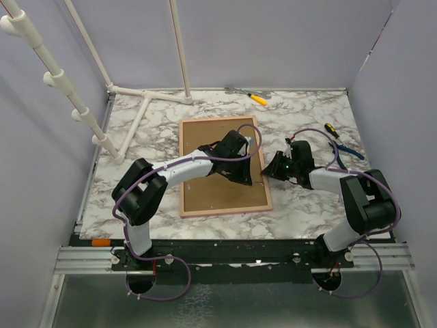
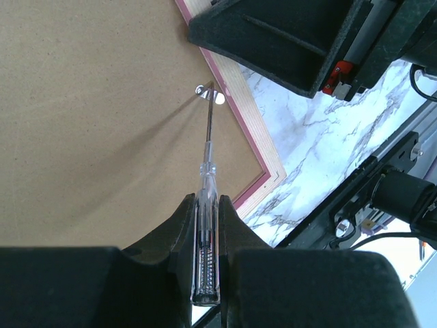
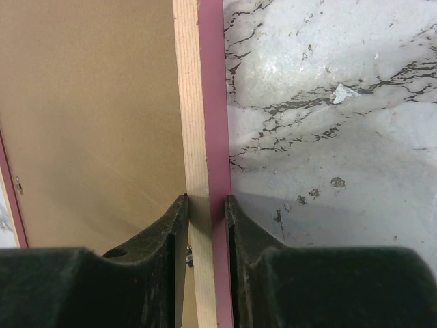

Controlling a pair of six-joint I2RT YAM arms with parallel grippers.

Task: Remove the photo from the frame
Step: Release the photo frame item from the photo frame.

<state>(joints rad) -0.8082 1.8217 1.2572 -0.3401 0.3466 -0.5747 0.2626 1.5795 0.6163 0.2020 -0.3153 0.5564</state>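
The frame [image 1: 212,164] lies face down on the marble table, brown back [image 2: 89,116] up, so the photo is hidden. My left gripper [image 1: 250,176] [image 2: 207,205] is shut on a clear-handled screwdriver [image 2: 207,171]. The screwdriver's tip rests at a small metal clip [image 2: 210,95] by the frame's right rail. My right gripper [image 1: 268,171] [image 3: 206,201] is shut on that right rail [image 3: 205,102], one finger on the back side and one on the pink outer side.
A yellow-handled screwdriver [image 1: 258,99] lies at the back edge. A blue-handled tool [image 1: 349,150] and a black-and-yellow screwdriver [image 1: 331,128] lie at the right. White pipe legs [image 1: 147,109] stand at the back left.
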